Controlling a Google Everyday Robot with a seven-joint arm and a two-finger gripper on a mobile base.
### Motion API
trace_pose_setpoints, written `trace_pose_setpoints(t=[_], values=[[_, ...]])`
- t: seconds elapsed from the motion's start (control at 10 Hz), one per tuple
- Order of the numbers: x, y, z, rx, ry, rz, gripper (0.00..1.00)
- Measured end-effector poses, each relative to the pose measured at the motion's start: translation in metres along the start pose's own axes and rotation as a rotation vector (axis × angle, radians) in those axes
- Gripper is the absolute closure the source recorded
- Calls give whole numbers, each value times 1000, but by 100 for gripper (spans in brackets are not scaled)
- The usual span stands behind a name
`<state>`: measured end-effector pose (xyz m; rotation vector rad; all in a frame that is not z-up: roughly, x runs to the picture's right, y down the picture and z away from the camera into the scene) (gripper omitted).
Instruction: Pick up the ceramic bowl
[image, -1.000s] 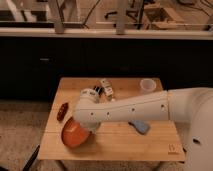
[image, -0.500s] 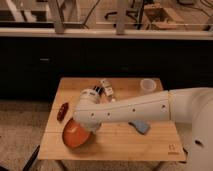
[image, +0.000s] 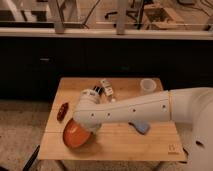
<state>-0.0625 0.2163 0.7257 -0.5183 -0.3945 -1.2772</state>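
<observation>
My gripper holds my target above the wooden table at its 7 o'clock corner: the ceramic bowl (image: 75, 137), wide, shallow, orange-red. My gripper (image: 80, 127) sits over its 1 o'clock rim, arm covering it.

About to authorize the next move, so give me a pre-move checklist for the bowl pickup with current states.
1. Pincer at the ceramic bowl: ok, the arm's end covers the bowl's upper right.
2. Grip on the rim: ok.
3. Bowl on the table: no, already lifted, near the front left edge.
4. Dark red object apart from the bowl: ok.
5. Translucent cup out of the way: ok, at the far right corner.
6. Blue object under the arm: ok, apart from the bowl.
</observation>
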Motion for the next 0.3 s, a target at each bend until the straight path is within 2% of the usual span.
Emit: trace_pose_setpoints(t=[0.3], values=[[0, 2, 0, -4, 2, -4, 100]])
